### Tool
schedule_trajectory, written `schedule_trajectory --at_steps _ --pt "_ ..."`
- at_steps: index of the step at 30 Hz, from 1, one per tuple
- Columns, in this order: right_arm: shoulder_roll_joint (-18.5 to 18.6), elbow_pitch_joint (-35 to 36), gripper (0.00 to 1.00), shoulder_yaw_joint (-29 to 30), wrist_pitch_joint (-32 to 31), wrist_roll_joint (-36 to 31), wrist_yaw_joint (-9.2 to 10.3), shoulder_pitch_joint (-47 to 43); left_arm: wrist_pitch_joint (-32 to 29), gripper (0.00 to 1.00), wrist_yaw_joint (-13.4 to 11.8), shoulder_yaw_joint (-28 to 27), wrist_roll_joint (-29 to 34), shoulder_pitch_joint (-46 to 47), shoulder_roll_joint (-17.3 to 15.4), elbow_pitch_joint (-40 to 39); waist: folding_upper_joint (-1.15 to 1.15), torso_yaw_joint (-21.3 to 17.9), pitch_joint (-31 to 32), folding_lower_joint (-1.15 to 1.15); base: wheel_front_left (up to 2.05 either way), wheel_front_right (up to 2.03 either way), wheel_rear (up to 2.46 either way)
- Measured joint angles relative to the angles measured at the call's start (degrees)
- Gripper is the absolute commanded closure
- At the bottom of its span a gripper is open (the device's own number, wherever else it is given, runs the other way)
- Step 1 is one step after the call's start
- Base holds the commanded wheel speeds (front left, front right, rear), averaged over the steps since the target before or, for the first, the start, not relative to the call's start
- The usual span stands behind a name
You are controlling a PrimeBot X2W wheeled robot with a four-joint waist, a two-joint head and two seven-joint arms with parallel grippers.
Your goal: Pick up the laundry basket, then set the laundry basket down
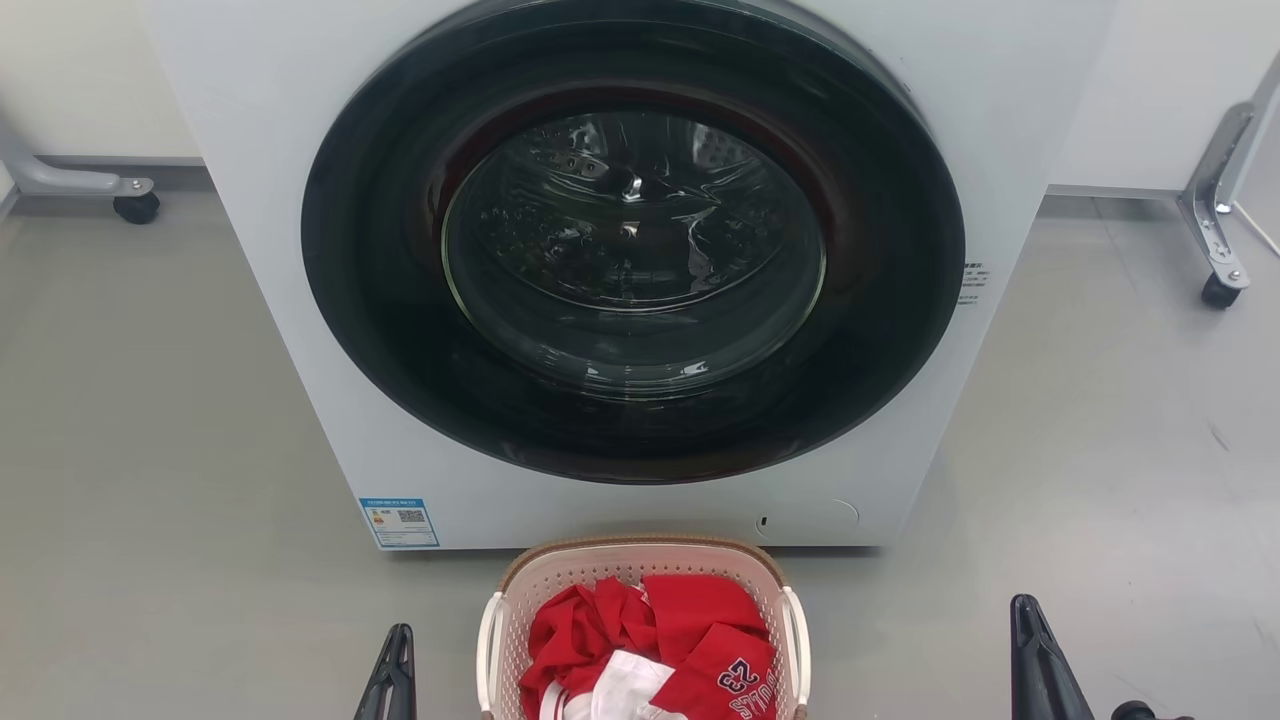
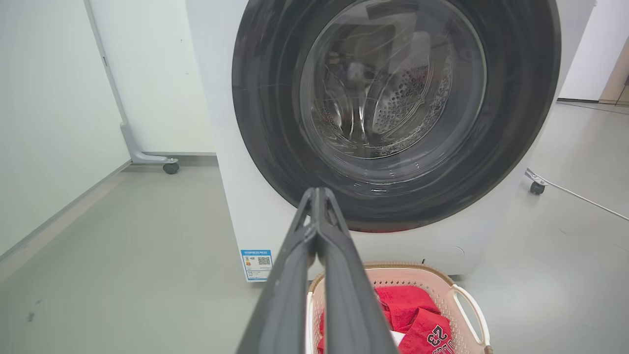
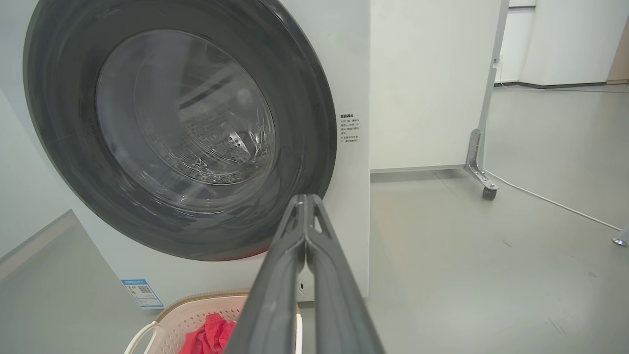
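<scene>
The laundry basket (image 1: 770,585), cream-white with a brown rim and white loop handles, stands on the grey floor just before the washing machine, at the bottom middle of the head view. Red and white clothes (image 1: 690,630) lie in it. My left gripper (image 1: 397,640) is shut with nothing in it, a short way left of the basket's left handle (image 1: 488,650). To the right, well apart from the right handle (image 1: 798,635), my right gripper (image 1: 1022,612) is likewise shut and holds nothing. The basket (image 2: 432,280) lies below the left gripper (image 2: 317,192) in the left wrist view, and the basket (image 3: 182,307) sits lower left of the right gripper (image 3: 304,199).
A white front-loading washing machine (image 1: 300,330) with a shut dark round door (image 1: 632,240) stands right behind the basket. Wheeled partition feet stand at the back left (image 1: 135,205) and back right (image 1: 1222,288). A white cable (image 3: 550,201) runs over the floor on the right.
</scene>
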State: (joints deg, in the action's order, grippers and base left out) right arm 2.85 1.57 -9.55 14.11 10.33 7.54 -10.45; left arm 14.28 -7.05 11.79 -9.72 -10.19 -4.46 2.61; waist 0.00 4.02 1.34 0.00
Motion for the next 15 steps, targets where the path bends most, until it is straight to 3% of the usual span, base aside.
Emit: schedule_trajectory --at_steps 6,15 --pt "0.0 -0.6 1.0 0.6 -0.7 2.8 -0.65 0.2 -0.7 1.0 0.6 -0.8 -2.7 0.1 0.0 0.6 0.0 -0.3 -0.1 0.0 0.0 0.0 0.0" --pt "-0.1 -2.2 1.0 2.4 -2.9 11.7 -2.09 0.7 -3.1 1.0 2.1 -2.4 -11.8 0.6 0.3 2.1 0.0 -0.6 -0.3 0.01 0.0 0.0 0.0"
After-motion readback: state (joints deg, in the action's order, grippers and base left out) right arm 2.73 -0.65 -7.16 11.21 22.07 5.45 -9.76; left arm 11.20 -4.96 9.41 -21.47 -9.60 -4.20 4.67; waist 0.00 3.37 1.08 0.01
